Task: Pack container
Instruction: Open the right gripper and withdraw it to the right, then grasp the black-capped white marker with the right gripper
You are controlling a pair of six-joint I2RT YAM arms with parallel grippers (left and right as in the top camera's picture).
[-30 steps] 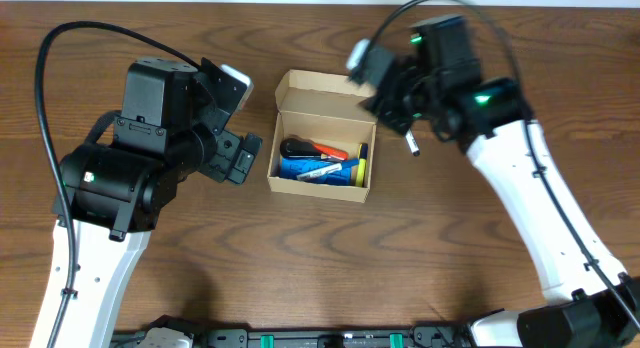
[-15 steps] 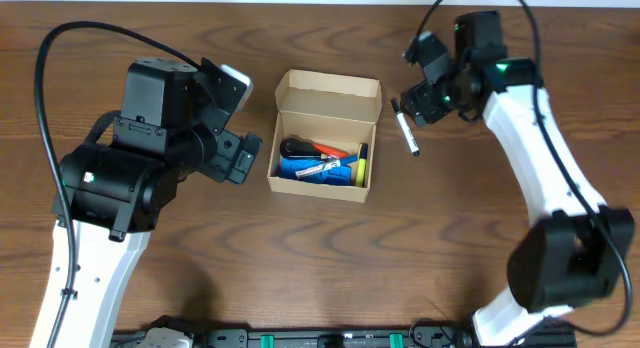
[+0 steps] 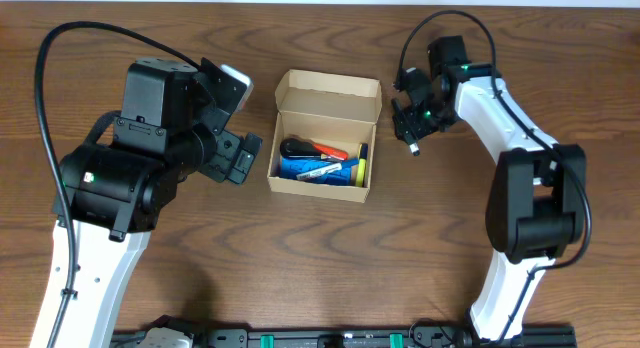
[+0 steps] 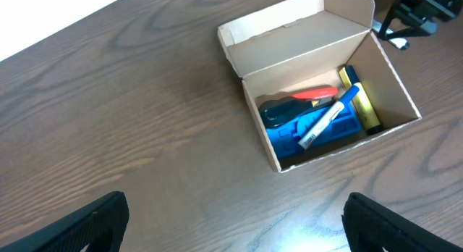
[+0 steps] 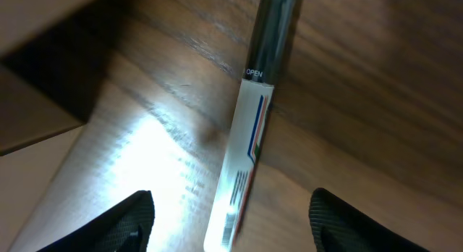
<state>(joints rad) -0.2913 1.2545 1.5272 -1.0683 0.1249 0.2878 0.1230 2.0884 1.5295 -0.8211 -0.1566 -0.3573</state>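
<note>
The brown cardboard container (image 3: 284, 176) stands open in the middle of the table, its flap lid (image 3: 330, 91) tilted up at the back. In the left wrist view (image 4: 289, 35) it holds a black and red tool, a blue plastic object, a white marker with a blue cap and a yellow marker. A white marker with a black cap (image 5: 249, 136) lies on the table right of the box, and its tip shows in the overhead view (image 3: 416, 149). My right gripper (image 3: 412, 126) is open and low over this marker, one finger on each side (image 5: 231, 208). My left gripper (image 3: 240, 156) is open and empty, left of the box (image 4: 235, 212).
Dark wooden table (image 3: 320, 258). A cardboard wall of the box shows at the upper left of the right wrist view (image 5: 36, 20), close to the marker. The right arm's cable loops above the gripper (image 3: 440, 23).
My right arm has swung away from the box lid to the right and come down over the marker on the table. The left arm and the box have not moved.
</note>
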